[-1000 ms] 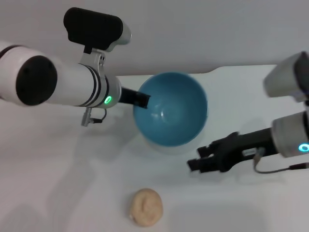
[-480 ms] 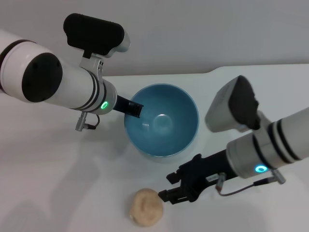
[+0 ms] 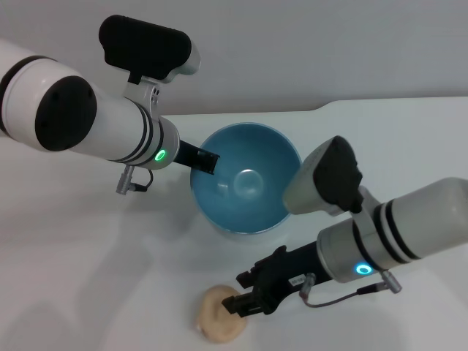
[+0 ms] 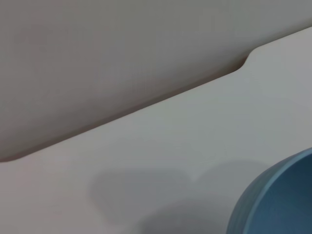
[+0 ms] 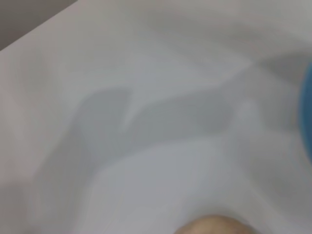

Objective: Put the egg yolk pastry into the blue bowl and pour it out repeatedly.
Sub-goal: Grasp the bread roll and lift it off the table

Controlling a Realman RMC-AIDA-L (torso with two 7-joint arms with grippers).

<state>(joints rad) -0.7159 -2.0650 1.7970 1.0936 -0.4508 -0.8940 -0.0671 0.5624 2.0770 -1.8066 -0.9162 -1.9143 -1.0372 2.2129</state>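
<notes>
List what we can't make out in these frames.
- Right hand grip on the pastry: head view, the black fingers overlap it, contact unclear.
- Left hand hold on the bowl rim: head view shows only one dark finger there.
- Pastry in right wrist view: cut off by the edge, blurred.
- Bowl in left wrist view: only part of the rim, inside and outer wall in frame.

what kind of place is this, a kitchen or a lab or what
Probably a robot test bench, not a kitchen: a bare white table against a plain grey wall, holding only a blue bowl and one egg yolk pastry.
</notes>
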